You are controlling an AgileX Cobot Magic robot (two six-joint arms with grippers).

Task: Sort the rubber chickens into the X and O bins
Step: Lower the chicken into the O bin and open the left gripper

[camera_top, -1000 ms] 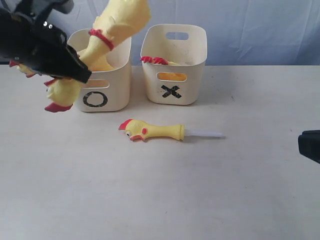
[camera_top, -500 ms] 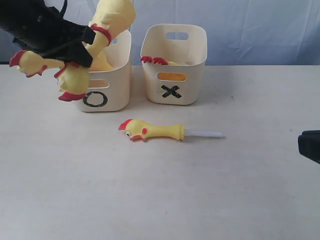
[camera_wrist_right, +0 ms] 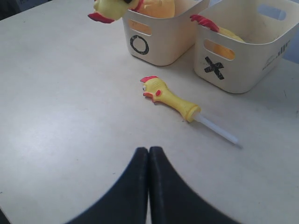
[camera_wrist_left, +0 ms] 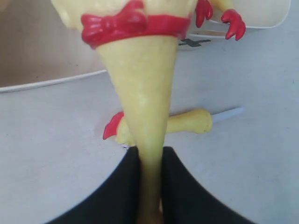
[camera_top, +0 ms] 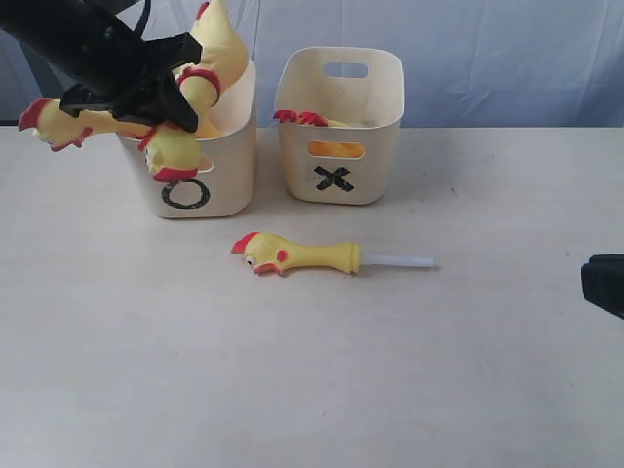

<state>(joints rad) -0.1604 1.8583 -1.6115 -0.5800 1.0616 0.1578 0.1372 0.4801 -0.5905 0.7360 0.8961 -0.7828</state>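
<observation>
Counting chickens first: four show plainly. One long chicken (camera_top: 220,47) is in the left gripper (camera_wrist_left: 150,151), whose black fingers (camera_wrist_left: 180,186) are clamped on the thin part of its neck, just below the red neck band (camera_wrist_left: 135,23). From the exterior view this chicken hangs at the O bin (camera_top: 234,166), its fat end rising above the bin's opening while a red-tipped yellow end pokes out under the arm, in front of the bin's near wall.

A second chicken (camera_top: 300,118) lies inside the X bin (camera_top: 380,146), red feet hooked over the left rim and yellow showing through the handle slot. A third, short chicken (camera_top: 302,256) lies flat on the desk (camera_top: 292,370) near its middle, in front of the gap between the bins, red comb toward the left edge and a pale tube (camera_top: 400,261) sticking out of its other end toward the right edge.

More yellow shows inside the O bin, from a fourth chicken, whose head sticks out past the bin's left side.

Bins number two, both cream, standing side by side near the desk's far edge, just apart, the O bin nearer the left edge.

Over the desk's right edge hangs the right gripper (camera_wrist_right: 148,151), fingers pressed together on nothing, well apart from every chicken.
</observation>
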